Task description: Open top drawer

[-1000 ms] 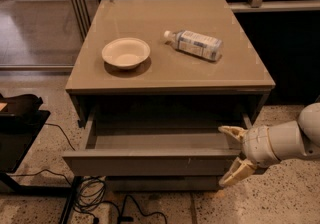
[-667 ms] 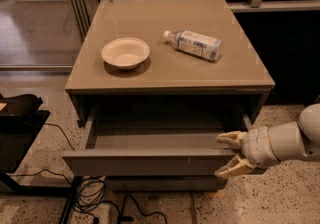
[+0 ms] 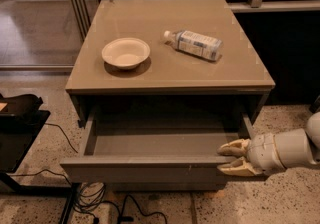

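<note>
The top drawer of the grey-taupe cabinet stands pulled out towards me, its grey inside bare and its flat front panel low in the view. My gripper is at the drawer's right front corner, coming in from the right on a white arm. Its two pale fingers lie close together, one above and one below the top edge of the front panel, pinching that edge.
On the cabinet top stand a white bowl and a clear plastic bottle lying on its side. A black stand and cables are on the speckled floor at the left. A dark wall is at the right.
The gripper's fingers have closed together on the right end of the drawer front. The drawer has slid a little further out.
</note>
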`<state>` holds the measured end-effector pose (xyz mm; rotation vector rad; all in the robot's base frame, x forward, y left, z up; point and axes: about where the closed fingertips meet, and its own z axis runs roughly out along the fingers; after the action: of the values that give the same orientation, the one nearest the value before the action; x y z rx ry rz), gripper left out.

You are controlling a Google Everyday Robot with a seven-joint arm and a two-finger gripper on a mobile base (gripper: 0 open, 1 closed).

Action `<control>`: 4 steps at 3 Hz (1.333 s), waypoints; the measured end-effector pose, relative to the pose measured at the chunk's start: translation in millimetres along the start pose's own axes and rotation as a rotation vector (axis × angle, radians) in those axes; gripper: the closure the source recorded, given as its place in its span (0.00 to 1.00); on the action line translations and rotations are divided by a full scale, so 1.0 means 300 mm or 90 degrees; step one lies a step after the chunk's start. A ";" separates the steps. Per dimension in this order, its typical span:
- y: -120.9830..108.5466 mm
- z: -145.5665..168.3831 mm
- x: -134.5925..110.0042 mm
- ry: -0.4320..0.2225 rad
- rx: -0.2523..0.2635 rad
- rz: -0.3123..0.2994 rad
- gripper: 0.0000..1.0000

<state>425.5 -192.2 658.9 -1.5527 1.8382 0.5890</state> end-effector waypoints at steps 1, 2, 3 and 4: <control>0.060 -0.012 -0.018 -0.011 -0.010 -0.008 1.00; 0.116 -0.040 0.001 -0.012 -0.006 -0.005 1.00; 0.166 -0.048 -0.030 -0.020 -0.012 -0.013 1.00; 0.166 -0.048 -0.030 -0.020 -0.012 -0.013 0.81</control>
<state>374.8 -186.4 671.9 -1.5638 1.7953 0.6193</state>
